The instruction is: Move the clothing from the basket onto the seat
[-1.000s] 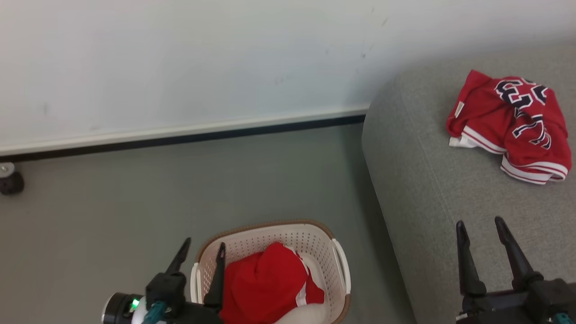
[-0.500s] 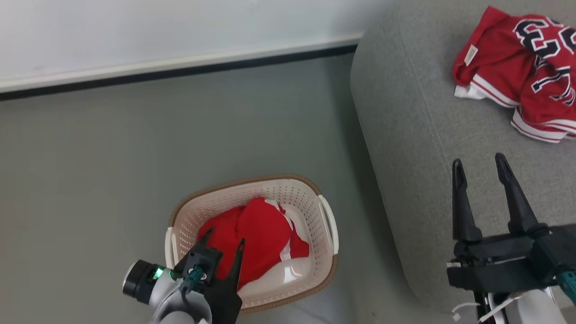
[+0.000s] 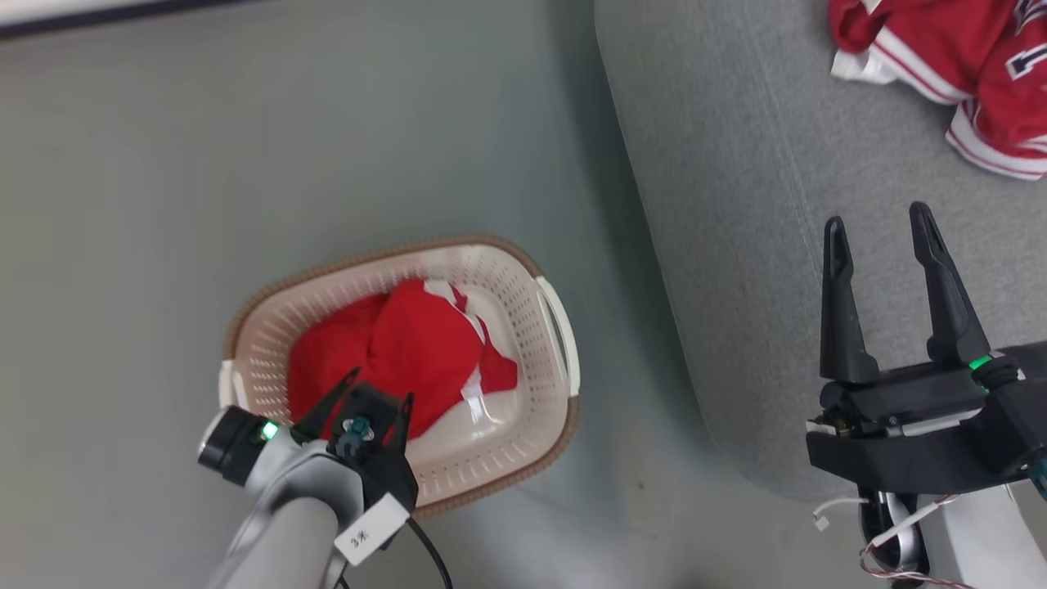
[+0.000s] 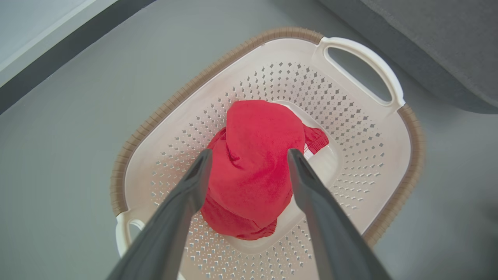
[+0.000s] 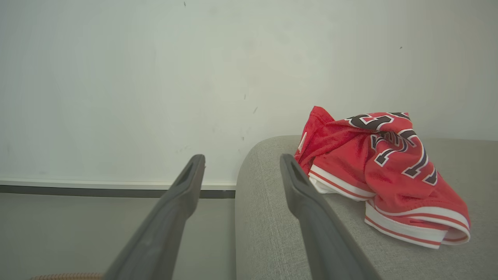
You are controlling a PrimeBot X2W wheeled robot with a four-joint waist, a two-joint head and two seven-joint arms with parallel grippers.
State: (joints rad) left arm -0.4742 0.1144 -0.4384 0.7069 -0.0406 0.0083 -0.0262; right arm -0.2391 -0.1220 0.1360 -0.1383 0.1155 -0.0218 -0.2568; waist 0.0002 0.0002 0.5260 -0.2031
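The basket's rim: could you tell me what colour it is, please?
Brown rim, woven-looking, around the cream basket; clearest in the left wrist view.

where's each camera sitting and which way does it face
Head view: on the head, facing down at floor, basket and seat; left gripper above the basket, right gripper by the seat.
Left wrist view: on the left wrist, facing down into the basket at the plain red garment, own fingers open.
Right wrist view: on the right wrist, facing level at the wall and the jersey on the seat, fingers open.
Shared: head and left wrist views both show the basket.
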